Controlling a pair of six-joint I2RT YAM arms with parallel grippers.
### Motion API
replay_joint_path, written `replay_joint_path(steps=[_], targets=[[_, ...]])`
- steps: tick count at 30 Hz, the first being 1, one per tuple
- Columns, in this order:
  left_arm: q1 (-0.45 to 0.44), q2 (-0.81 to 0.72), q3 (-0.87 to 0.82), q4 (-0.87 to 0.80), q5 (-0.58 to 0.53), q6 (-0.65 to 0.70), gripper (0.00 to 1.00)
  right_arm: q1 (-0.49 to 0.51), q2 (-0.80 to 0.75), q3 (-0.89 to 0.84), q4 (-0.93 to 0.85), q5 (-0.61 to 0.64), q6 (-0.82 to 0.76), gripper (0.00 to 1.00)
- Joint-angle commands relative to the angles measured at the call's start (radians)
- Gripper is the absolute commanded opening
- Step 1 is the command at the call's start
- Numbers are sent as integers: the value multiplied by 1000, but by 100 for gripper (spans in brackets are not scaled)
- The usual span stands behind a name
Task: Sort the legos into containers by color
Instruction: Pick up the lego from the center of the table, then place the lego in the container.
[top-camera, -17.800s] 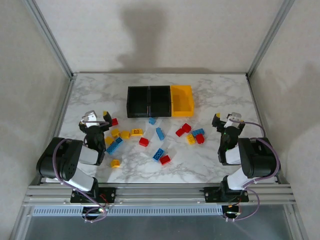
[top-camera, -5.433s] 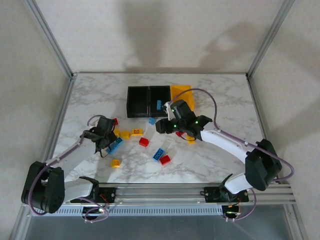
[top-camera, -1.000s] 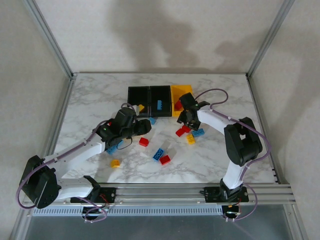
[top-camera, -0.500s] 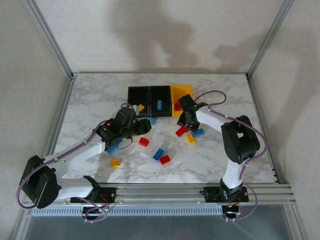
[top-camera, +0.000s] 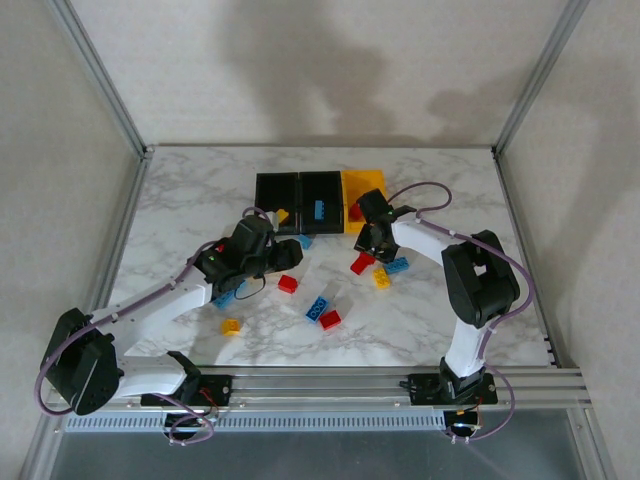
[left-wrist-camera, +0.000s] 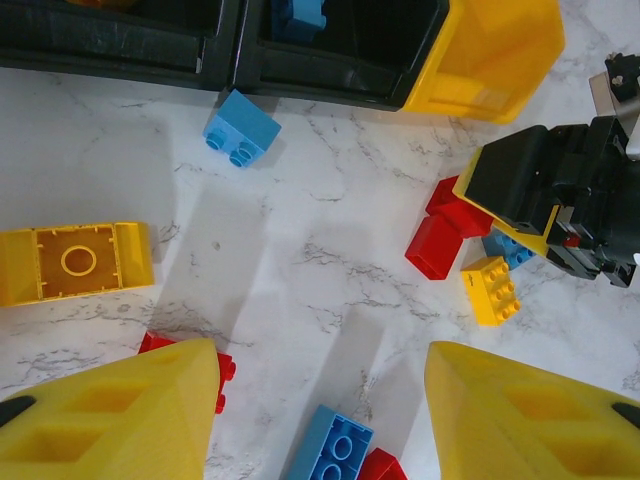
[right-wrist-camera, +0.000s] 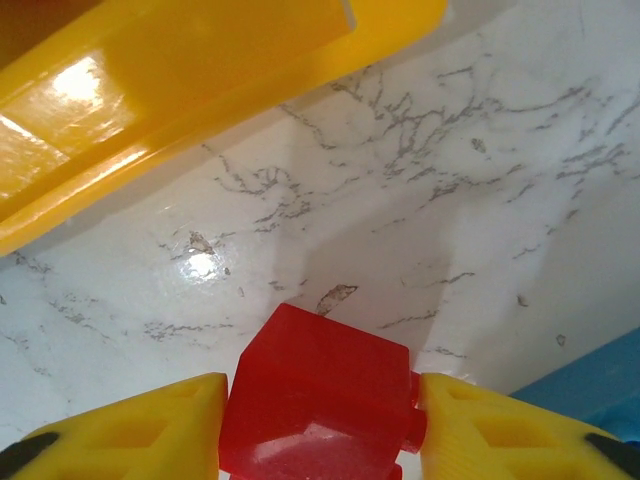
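Right hand (right-wrist-camera: 322, 392): closed on a red brick (right-wrist-camera: 318, 425), with a yellow finger (right-wrist-camera: 140, 430) tight against each side. The brick sits low centre in the wrist frame, on the marble surface (right-wrist-camera: 420, 200). The yellow bin (right-wrist-camera: 150, 80) runs across the upper left, near the brick but not touching it. A blue brick (right-wrist-camera: 600, 385) pokes in at the lower right edge.

Overhead, the right hand (top-camera: 366, 248) is just right of centre, directly below the yellow bin's near wall.

Left hand (left-wrist-camera: 320, 350): open, with a wide gap and nothing between the fingers, only the surface below with a blue piece and part of a red one on it. Its wrist frame shows:
- a small blue block (left-wrist-camera: 242, 127) at upper left, just beside the black bins
- an upturned yellow brick (left-wrist-camera: 75, 262) at the left edge
- a red piece (left-wrist-camera: 226, 368) half hidden behind the left finger
- a blue plate (left-wrist-camera: 335, 450) at bottom centre
- a small yellow block (left-wrist-camera: 490, 290) at right, near the other arm's black hand

Overhead, the left hand (top-camera: 288, 256) lies left of centre, below the black bins.

Containers are joined in a row at upper centre: left black bin (top-camera: 262, 195), middle black bin (top-camera: 320, 180), then the yellow one. A yellow lego (top-camera: 281, 214) sits in the left black bin's near right corner, and a blue lego (top-camera: 318, 209) lies in the middle bin. The loose legos are scattered on the surface below the row, red, blue and yellow mixed. One lone yellow brick (top-camera: 231, 326) lies lowest, at left.
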Motion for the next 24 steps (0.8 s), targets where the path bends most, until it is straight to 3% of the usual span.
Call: replay_joint_path(steps=[1,7,17,24], targets=[[-3,6,-6,13,-19,-8,57,4,13,-25,-7,-8,-12,45],[-3,9,0,27,-14,-20,57,3,-35,-9,-19,5,-31,39],[-3,22,22,56,-7,-43,57,-7,-136,88,-84,58,-77,38],[-4,36,53,90,10,-71,57,-49,-58,268,-111,82,-131,38]])
